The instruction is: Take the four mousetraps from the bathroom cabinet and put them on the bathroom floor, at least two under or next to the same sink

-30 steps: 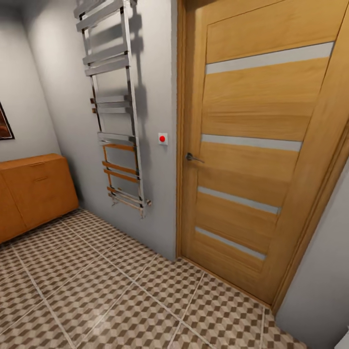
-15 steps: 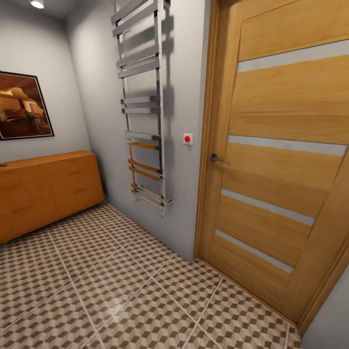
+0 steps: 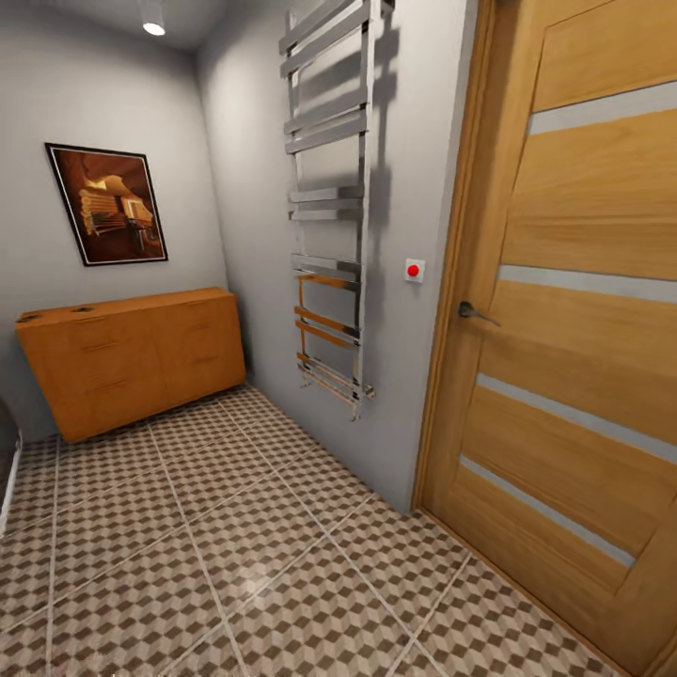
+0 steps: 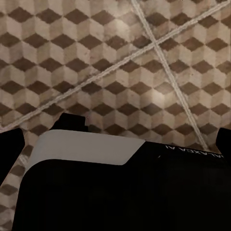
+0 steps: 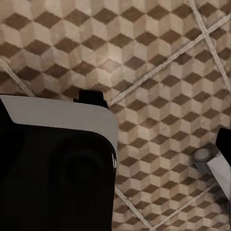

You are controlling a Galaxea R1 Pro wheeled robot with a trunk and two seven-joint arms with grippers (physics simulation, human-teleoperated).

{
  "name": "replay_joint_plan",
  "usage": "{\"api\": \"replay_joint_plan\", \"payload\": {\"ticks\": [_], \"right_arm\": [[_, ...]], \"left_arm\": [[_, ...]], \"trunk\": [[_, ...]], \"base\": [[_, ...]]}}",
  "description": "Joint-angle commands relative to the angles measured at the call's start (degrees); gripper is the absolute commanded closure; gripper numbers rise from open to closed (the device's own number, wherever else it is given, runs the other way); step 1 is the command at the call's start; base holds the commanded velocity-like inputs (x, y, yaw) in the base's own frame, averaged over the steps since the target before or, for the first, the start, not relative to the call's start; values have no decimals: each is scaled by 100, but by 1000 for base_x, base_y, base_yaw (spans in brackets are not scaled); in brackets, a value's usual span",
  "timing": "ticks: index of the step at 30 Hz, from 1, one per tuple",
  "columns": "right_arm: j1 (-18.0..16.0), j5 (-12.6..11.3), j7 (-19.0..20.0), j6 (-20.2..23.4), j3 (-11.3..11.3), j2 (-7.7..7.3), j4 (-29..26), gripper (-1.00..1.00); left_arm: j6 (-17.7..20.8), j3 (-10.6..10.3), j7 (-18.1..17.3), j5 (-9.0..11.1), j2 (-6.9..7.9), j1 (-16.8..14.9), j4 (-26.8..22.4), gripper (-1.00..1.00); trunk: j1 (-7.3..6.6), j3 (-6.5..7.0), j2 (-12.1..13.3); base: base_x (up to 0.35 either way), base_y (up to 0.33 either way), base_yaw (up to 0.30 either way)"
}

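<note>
Head view: cabinet against far wall, drawers shut, on bathroom floor; door closed at right. Tool states: cannot tell, either arm.

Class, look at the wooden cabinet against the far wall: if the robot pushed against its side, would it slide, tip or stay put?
The cabinet would probably stay put: it is low and wide, so tipping seems unlikely. It looks like solid wood, likely heavy. Its back stands against the wall and its base seems to meet the tiled floor, so sliding looks doubtful.

You are in a home bathroom: chrome towel radiator, cube-pattern tiled floor (wooden door beside).
</note>
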Motion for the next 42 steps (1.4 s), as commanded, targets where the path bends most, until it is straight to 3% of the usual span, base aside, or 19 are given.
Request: {"api": "replay_joint_plan", "payload": {"ticks": [1, 42], "right_arm": [[-8, 54, -29, -16, 7, 1, 18, -100], [-8, 54, -29, -16, 7, 6, 18, -100]], "left_arm": [[-16, -49, 20, 41, -2, -3, 3, -100], [-19, -47, 23, 46, -7, -2, 5, -100]], "trunk": [[0, -6, -3], [0, -6, -3]], "base": [[0, 0, 300], [0, 0, 300]]}}
